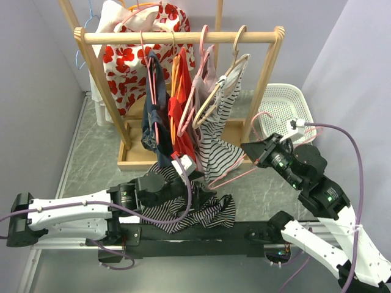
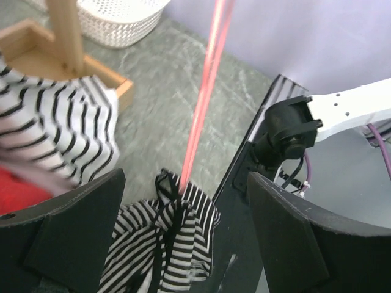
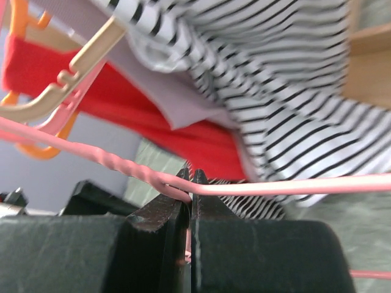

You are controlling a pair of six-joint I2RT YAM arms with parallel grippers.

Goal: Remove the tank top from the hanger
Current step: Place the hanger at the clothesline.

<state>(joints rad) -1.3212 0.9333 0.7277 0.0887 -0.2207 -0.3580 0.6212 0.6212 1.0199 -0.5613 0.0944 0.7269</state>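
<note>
Two tools: the right tool [image 3: 189, 183] is clamped tight on the pink hanger [image 3: 293, 185]; the left tool [image 2: 186, 177] gapes wide, holding nothing, above the striped tank top [image 2: 159, 244], heaped lower centre on the counter [image 1: 98, 152].

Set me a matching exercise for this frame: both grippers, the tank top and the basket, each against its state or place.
Things:
1. left gripper
2. right gripper
3. tank top
4. basket

States or places:
A. shut on the pink hanger
B. heaped on the table, at its near edge
C. open, above the striped heap
D. white, to the right of the rack

Pairs: 1-C, 2-A, 3-B, 4-D
</note>
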